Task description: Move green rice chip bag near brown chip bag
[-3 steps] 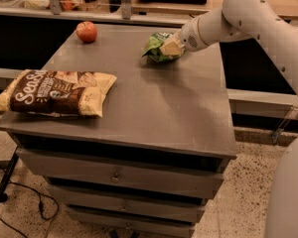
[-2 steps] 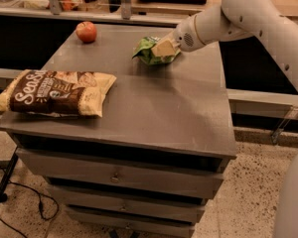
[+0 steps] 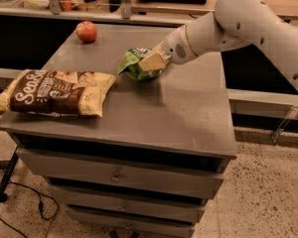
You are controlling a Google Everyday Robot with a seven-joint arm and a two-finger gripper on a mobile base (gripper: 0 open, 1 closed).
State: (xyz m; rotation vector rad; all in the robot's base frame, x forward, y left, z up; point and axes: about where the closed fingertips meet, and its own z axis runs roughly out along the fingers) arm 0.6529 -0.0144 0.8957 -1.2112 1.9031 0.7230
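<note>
The gripper (image 3: 151, 62), above the table (image 3: 188, 113), clasps and covers the green rice chip bag (image 3: 131, 63) on its right side; the arm (image 3: 248, 24) is cut off at the right edge.

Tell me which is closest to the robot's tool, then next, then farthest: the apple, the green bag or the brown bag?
1. green rice chip bag: gripped in the tool, above the middle of the table.
2. brown chip bag: front left, its yellow end toward the tool.
3. apple: back left corner.
</note>
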